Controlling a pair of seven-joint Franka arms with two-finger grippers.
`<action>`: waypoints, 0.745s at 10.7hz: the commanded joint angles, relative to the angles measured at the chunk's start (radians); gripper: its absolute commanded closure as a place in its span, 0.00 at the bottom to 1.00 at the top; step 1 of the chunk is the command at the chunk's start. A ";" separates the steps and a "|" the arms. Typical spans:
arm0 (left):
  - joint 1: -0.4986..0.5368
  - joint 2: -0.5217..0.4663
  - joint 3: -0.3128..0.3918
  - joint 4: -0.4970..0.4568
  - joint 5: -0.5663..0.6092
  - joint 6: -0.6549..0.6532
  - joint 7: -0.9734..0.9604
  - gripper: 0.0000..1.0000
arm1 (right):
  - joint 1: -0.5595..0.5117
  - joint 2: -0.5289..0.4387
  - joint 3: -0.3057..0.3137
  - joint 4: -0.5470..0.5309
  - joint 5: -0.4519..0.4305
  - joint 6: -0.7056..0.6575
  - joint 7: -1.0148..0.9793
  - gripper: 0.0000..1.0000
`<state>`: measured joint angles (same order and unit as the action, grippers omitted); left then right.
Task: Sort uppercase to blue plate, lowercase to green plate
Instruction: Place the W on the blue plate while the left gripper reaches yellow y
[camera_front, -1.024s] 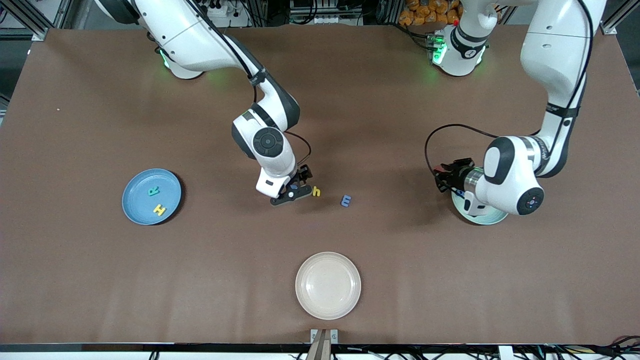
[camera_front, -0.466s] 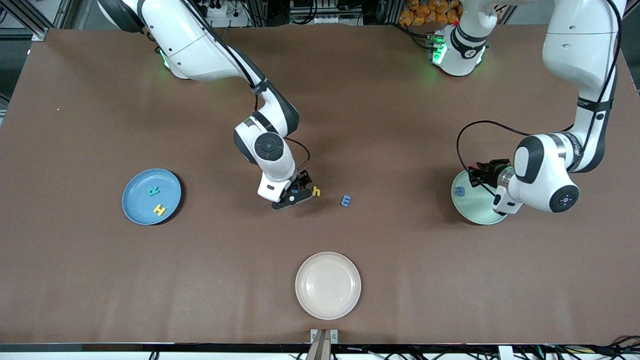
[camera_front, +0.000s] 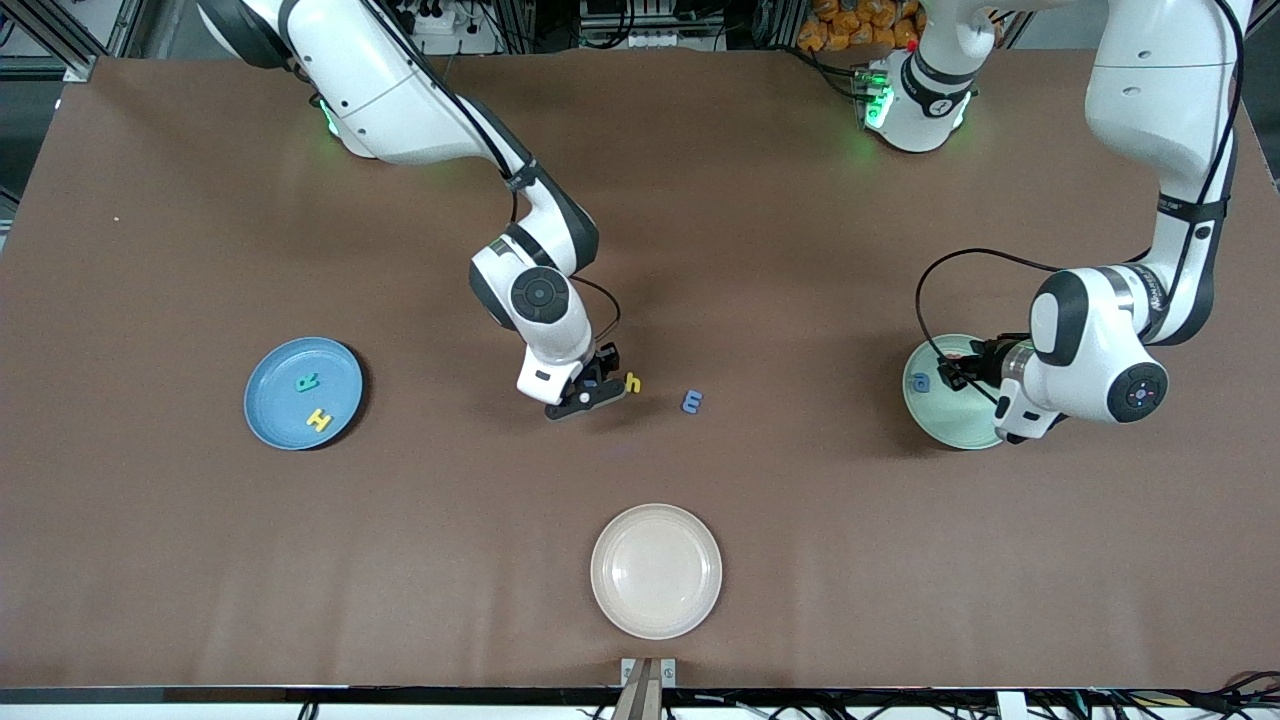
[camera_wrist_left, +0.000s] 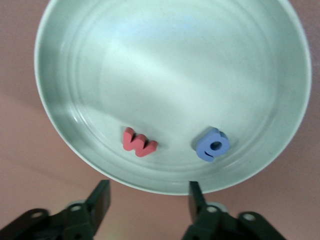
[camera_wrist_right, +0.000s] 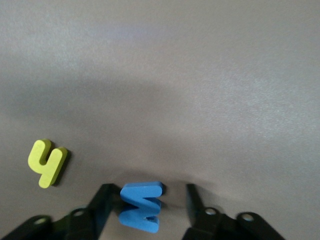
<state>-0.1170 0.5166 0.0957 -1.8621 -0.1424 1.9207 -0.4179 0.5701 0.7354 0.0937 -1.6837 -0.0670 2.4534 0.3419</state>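
Observation:
My right gripper (camera_front: 592, 386) is low over the table's middle, open, its fingers (camera_wrist_right: 102, 201) either side of the blue capital M/W (camera_wrist_right: 141, 206); one finger touches it and the other stands apart. A yellow h (camera_front: 632, 382) (camera_wrist_right: 46, 162) lies beside it, and a blue m (camera_front: 692, 401) lies a little toward the left arm's end. The blue plate (camera_front: 275, 425) holds a teal R (camera_front: 307, 381) and a yellow H (camera_front: 319, 420). My left gripper (camera_front: 957, 372) (camera_wrist_left: 148, 197) hangs open and empty over the green plate (camera_front: 945, 425) (camera_wrist_left: 165, 60), where a red w (camera_wrist_left: 139, 143) and a blue a (camera_wrist_left: 213, 145) lie.
A cream-white plate (camera_front: 655, 625) with nothing on it sits near the table's front edge, nearer to the camera than the loose letters. Brown tabletop runs between the three plates.
My left gripper has opened and the red w now lies in the green plate; that arm has shifted toward its own end of the table. My right gripper has settled lower around the blue capital.

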 joint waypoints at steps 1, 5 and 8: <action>-0.015 -0.047 -0.019 -0.031 -0.026 0.007 -0.092 0.01 | 0.005 -0.004 0.001 -0.013 -0.019 0.013 0.034 1.00; -0.024 -0.055 -0.160 0.009 -0.175 0.004 -0.368 0.05 | -0.044 -0.030 -0.012 -0.017 -0.017 -0.008 0.132 1.00; -0.044 -0.040 -0.238 0.047 -0.316 0.015 -0.591 0.05 | -0.093 -0.066 -0.131 -0.001 -0.037 -0.069 0.140 1.00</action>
<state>-0.1528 0.4746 -0.1218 -1.8245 -0.3997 1.9261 -0.9229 0.4746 0.7071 0.0309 -1.6792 -0.0766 2.4166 0.4563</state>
